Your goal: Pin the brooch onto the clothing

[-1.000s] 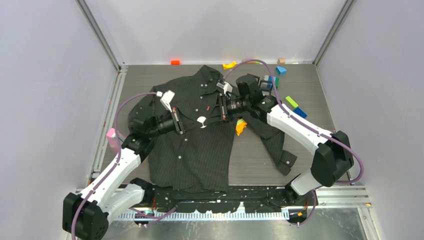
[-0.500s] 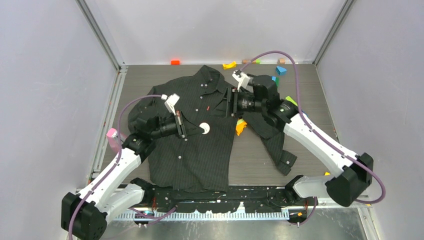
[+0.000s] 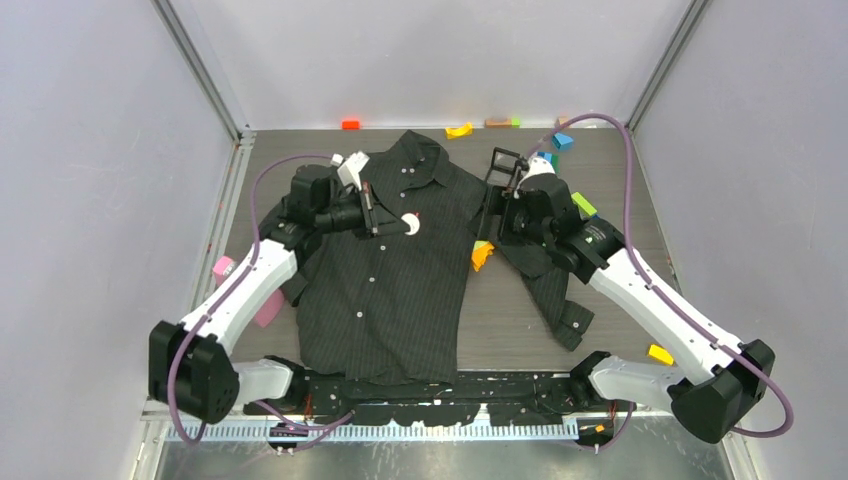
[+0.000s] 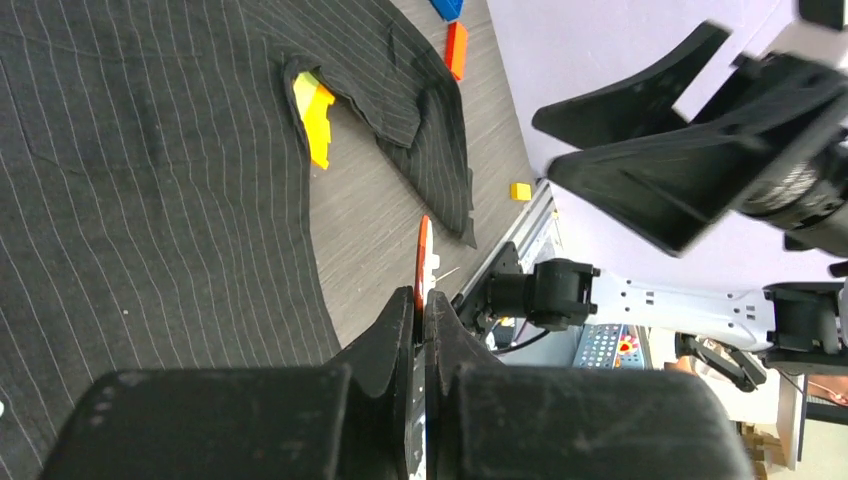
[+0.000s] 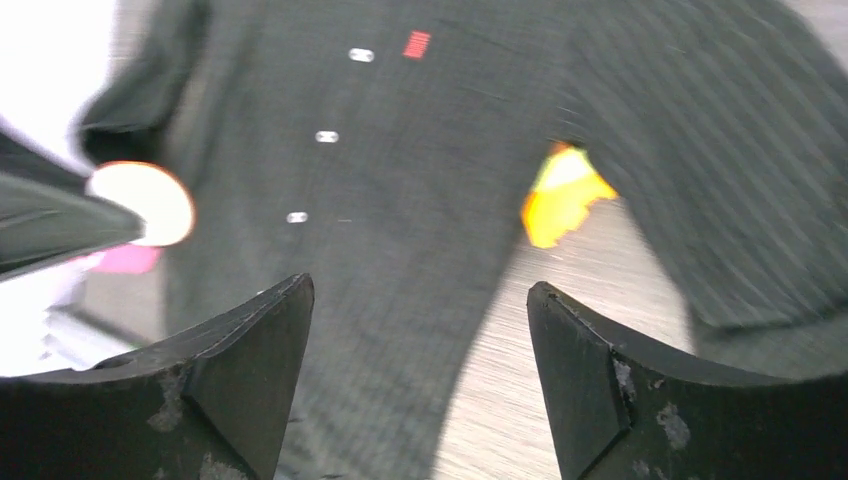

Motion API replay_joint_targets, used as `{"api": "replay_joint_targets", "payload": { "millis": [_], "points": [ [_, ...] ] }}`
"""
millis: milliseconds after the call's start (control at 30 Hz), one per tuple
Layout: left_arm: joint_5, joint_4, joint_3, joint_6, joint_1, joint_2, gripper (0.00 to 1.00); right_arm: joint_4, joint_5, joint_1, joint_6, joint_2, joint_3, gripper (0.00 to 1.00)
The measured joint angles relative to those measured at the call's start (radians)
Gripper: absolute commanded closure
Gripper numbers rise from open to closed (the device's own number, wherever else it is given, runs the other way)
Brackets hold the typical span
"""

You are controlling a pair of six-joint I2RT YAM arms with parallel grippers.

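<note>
The clothing [image 3: 390, 290], a dark pinstriped shirt, lies spread flat on the table, with its collar toward the back. My left gripper [image 3: 392, 222] hovers over the chest, shut on the brooch [image 3: 411, 226], a round white disc with a red rim. The left wrist view shows the brooch [image 4: 424, 258] edge-on, sticking out past the pinched fingertips [image 4: 400, 315]. My right gripper [image 3: 505, 168] stands open and holds nothing, to the right of the collar and apart from the brooch. From the right wrist, the brooch [image 5: 145, 203] appears at the left over the clothing [image 5: 420, 150], well to the left of its red tag [image 5: 416, 44].
An orange-yellow block [image 3: 482, 255] lies at the clothing's right edge under the sleeve. A pink object sits by the left sleeve. Several small coloured blocks [image 3: 459, 130] line the back edge and right side, and a yellow one [image 3: 660, 354] lies near right. Grey walls enclose the table.
My right gripper has let go of the brooch, opened wide and drawn back to the right. My left gripper has carried the brooch toward the back, up the chest.
</note>
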State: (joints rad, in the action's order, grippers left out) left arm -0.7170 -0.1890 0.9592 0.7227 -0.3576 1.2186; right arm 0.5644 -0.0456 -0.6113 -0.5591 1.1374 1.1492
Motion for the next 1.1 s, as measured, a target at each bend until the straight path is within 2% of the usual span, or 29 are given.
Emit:
{"api": "replay_joint_targets", "payload": {
  "millis": [233, 367, 500, 600, 833, 1100],
  "points": [
    [0.032, -0.006, 0.129, -0.008, 0.0, 0.171, 1.0, 0.077, -0.179, 0.132, 0.005, -0.008, -0.164, 0.12],
    [0.064, -0.021, 0.239, -0.038, 0.0, 0.273, 1.0, 0.076, -0.177, 0.185, 0.022, 0.004, -0.199, 0.13],
    [0.095, -0.041, 0.319, -0.095, 0.0, 0.336, 1.0, 0.015, -0.127, 0.188, 0.055, 0.1, -0.171, 0.22],
    [0.132, -0.068, 0.337, -0.156, 0.008, 0.35, 1.0, -0.011, -0.082, 0.188, 0.097, 0.243, -0.089, 0.28],
    [0.163, -0.099, 0.303, -0.227, 0.075, 0.345, 1.0, -0.037, 0.027, 0.175, 0.148, 0.511, 0.144, 0.33],
    [0.158, -0.128, 0.254, -0.233, 0.122, 0.321, 1.0, -0.022, -0.055, 0.029, 0.147, 0.806, 0.421, 0.39]
  ]
}}
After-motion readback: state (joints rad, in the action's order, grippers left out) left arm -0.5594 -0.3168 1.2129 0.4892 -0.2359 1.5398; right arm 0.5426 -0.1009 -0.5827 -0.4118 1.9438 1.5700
